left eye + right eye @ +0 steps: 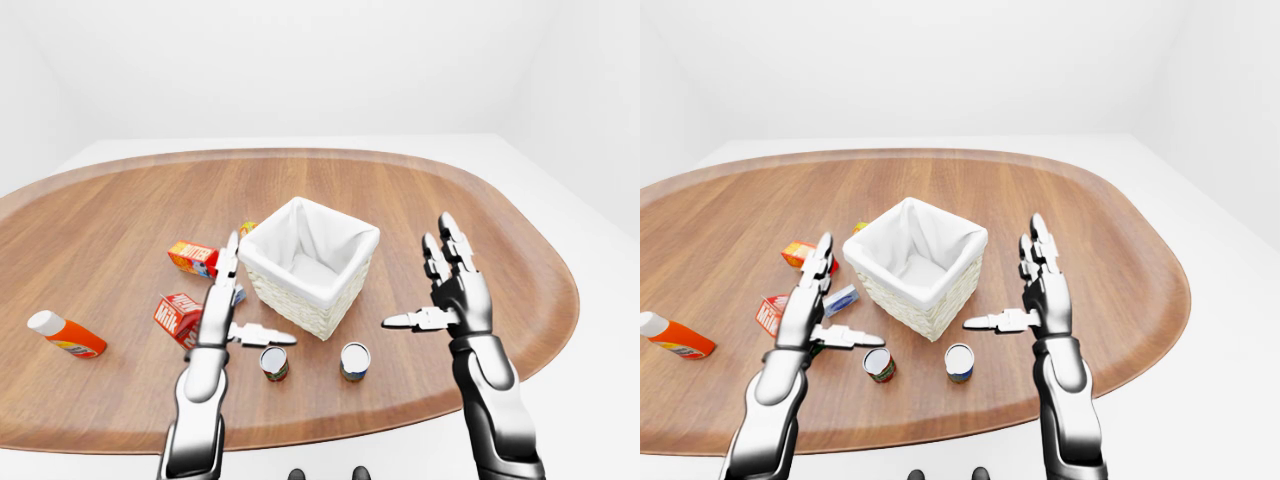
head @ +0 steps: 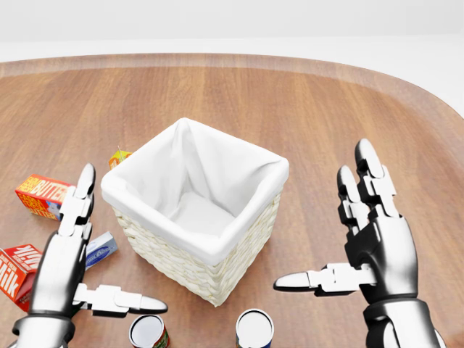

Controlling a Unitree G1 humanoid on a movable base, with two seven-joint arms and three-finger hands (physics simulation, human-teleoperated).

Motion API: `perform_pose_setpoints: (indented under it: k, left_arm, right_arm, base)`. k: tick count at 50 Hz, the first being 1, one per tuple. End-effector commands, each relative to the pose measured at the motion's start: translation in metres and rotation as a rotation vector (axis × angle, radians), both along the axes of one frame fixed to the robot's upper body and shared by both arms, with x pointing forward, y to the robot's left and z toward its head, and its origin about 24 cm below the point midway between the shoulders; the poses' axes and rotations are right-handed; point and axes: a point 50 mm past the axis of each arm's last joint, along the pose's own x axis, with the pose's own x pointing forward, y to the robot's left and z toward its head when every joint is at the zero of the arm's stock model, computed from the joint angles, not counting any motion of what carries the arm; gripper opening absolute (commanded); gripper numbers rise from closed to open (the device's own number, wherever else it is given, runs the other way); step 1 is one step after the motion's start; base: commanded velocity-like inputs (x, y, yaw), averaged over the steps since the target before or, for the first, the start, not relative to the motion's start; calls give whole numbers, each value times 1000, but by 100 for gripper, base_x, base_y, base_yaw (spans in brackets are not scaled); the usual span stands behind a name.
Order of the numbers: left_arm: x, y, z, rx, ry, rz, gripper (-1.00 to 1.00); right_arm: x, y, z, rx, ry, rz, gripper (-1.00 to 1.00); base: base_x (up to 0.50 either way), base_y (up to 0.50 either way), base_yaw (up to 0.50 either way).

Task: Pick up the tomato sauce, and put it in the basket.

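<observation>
The tomato sauce, a small can with a red label (image 1: pixel 274 363), stands upright on the wooden table just below the basket; it also shows in the head view (image 2: pixel 148 332). The white wicker basket (image 1: pixel 300 305) with a white cloth liner stands mid-table and looks empty. My left hand (image 1: pixel 222 310) is open, fingers up, beside the basket's left side, its thumb just above the red can. My right hand (image 1: pixel 435 290) is open to the basket's right, thumb pointing left. Neither hand holds anything.
A second can with a blue label (image 1: pixel 354 361) stands right of the red one. A butter box (image 1: pixel 192 257), a milk carton (image 1: pixel 178 317), a small blue-white box (image 2: pixel 100 250) and an orange bottle (image 1: pixel 66 335) lie left. The oval table's edge (image 1: pixel 540 330) curves at right.
</observation>
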Motion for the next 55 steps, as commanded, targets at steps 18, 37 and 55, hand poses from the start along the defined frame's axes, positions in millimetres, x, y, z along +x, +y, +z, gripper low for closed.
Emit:
perform_pose_setpoints:
  k: [18,37,55]
  left_arm:
    - [-2,0,-6,109,40,-4,100]
    - [-6,-3,-14,158,61,-19,100]
    - [-10,-6,-12,171,34,-14,100]
  right_arm:
    - [1,-1,-2,-1,9,-2,100]
    - [2,0,-5,-2,23,-1,100]
    - [6,-1,-9,1,41,-6,100]
  base:
    - [0,0,0]
    - [0,0,0]
    - [0,0,0]
